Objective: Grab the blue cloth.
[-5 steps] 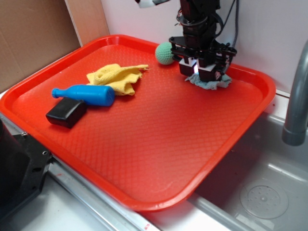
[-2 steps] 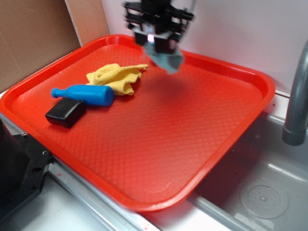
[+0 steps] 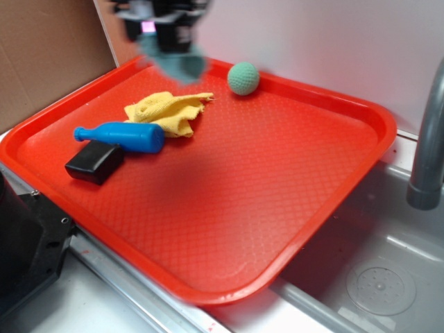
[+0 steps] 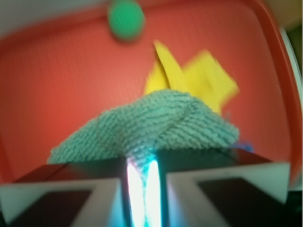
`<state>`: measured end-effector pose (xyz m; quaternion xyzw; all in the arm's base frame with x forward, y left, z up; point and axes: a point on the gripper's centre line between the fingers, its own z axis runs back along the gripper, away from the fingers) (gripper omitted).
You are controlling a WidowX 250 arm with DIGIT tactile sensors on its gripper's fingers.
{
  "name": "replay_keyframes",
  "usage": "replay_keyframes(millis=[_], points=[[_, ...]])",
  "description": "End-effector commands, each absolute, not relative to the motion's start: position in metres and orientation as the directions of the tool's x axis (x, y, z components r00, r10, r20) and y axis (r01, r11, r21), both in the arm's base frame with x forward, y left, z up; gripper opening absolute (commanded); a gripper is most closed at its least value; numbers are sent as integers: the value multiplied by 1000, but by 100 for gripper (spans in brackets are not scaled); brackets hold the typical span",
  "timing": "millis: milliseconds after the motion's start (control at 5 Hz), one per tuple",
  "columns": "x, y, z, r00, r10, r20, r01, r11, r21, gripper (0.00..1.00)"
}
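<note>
Exterior: gripper (image 3: 165,43) blurred, above the tray's (image 3: 361,149) far-left corner, blue cloth (image 3: 175,64) dangling from it, off the surface. Below lie a yellow rag (image 3: 170,111), blue pin (image 3: 123,136), black block (image 3: 96,164); green ball (image 3: 243,78) near the far rim.

Wrist: jaws clamped on the cloth (image 4: 147,130) (bunched between them), rag (image 4: 199,80) and ball (image 4: 125,20) beyond.

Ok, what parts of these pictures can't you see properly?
- Exterior view: the gripper is smeared by motion and cut off by the top edge, so its fingers can't be made out. The blue cloth hanging from it is blurred too.
- Wrist view: the yellow rag is partly hidden behind the blue cloth; the green ball is out of focus.
- Exterior view: the black block is partly covered by the blue bowling pin.
</note>
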<state>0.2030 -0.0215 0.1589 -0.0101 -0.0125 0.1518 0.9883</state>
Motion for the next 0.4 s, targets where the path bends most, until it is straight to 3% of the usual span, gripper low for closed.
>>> replay_keyframes(millis=[0,200], points=[[171,-22,169,959,277,56,-276,961,-32,0],[180,-17,165,968,247,39,-246,969,-32,0]])
